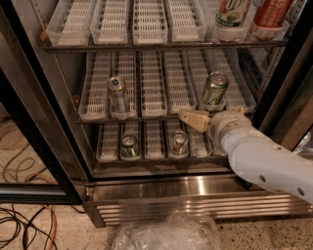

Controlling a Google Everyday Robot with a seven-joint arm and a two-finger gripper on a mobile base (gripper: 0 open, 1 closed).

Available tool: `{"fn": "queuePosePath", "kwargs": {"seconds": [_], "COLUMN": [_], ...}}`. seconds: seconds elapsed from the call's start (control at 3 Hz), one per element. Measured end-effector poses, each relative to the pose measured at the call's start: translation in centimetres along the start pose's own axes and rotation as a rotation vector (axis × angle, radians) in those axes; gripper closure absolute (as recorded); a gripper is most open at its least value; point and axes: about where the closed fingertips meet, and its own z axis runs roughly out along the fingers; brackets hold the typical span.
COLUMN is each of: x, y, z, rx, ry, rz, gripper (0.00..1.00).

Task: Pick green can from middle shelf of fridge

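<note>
The fridge [161,193] stands open in front of me. Its middle shelf [151,93] holds white slotted lane trays. The green can [213,91] stands upright near the front of a right-hand lane. A silver-grey can [117,95] stands in a left lane. My gripper [190,119], tan at the tip on a white arm [264,158], reaches in from the lower right. It sits at the shelf's front edge, just below and a little left of the green can, not touching it.
Two cans [129,146] [178,143] stand on the bottom shelf, right under the gripper's level. Two bottles [232,14] [271,14] stand on the top shelf at the right. Black door frames [34,122] flank the opening. A clear plastic bag [166,234] and cables [19,229] lie on the floor.
</note>
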Motion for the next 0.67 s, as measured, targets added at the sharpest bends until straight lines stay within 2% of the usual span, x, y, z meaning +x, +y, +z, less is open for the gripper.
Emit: {"fn": "queuePosePath", "kwargs": {"seconds": [0.33,0.67], "x": [-0.77,-1.70], "y": [1.80,1.66], "z": [1.65,1.54], "rx": [0.039,0.119], "ry": [-0.037,-0.068], "rz": [0.013,0.027], "gripper": [0.00,0.00]}}
